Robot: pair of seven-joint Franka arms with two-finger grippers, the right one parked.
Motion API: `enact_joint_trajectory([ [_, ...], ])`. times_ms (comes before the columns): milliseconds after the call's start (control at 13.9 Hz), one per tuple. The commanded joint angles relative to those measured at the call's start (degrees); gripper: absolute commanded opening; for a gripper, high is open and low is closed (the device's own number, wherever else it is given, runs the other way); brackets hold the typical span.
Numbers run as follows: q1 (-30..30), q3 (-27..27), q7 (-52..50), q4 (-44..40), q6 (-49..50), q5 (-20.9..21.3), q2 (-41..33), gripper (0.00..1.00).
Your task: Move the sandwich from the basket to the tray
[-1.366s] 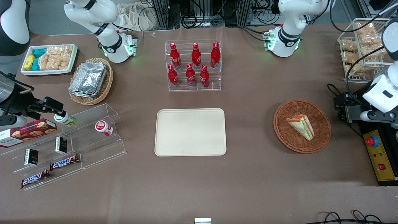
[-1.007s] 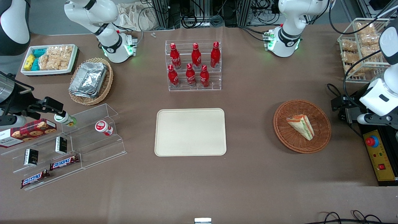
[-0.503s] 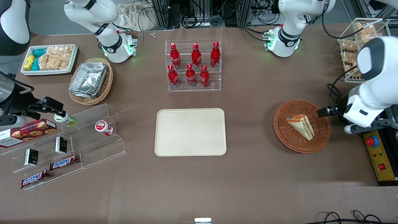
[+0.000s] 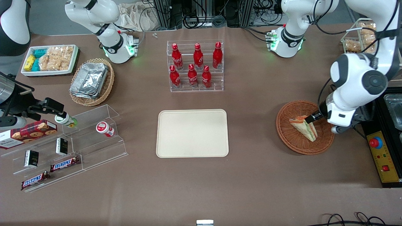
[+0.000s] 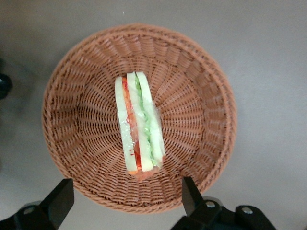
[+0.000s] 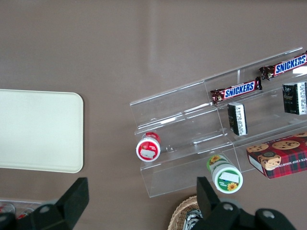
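While the sandwich point(image 4: 304, 127) lies on its side in the round reddish-brown basket point(image 4: 292, 138) at the right of the front frame, the working arm's claw point(image 4: 311, 118) hangs well above it, over the basket. Seen from the left wrist, the claw point(image 5: 125, 197) is released: its two dark fingers point(image 5: 61, 199) stand wide apart, one on either side of the sandwich's point(image 5: 139, 130) broad end, not touching it. That view shows the sandwich's layers edge-on, pale bread with a red-orange strip and a green strip, lying across the middle of the basket point(image 5: 86, 91).

At the centre of the front frame the cream tray point(image 4: 192, 133) lies flat on the brown surface, well apart from the basket and toward the parked arm's end from it; the right wrist view catches two rounded corners of the tray point(image 6: 38, 130). Farther from the front camera than the tray, a clear stepped stand holds six red bottles point(image 4: 193, 64) in two rows. At the left of the front frame are clear acrylic shelves point(image 4: 91, 138) with chocolate bars point(image 4: 64, 164), and a tan oval basket of foil containers point(image 4: 90, 80) in the upper left.
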State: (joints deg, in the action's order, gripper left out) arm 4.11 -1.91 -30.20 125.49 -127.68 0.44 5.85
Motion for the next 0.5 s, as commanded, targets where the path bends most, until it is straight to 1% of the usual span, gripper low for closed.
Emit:
enact_joint_trajectory([
  [0, 0.47, -0.37, -1.53, 2.39, -2.57, 0.52, 1.17, 1.0],
  [288, 0.2, -0.46, -1.53, 5.46, -6.6, 1.14, 2.58, 1.0],
  [431, 0.2, -0.55, -1.53, 5.65, -7.49, 1.14, 3.81, 1.0],
])
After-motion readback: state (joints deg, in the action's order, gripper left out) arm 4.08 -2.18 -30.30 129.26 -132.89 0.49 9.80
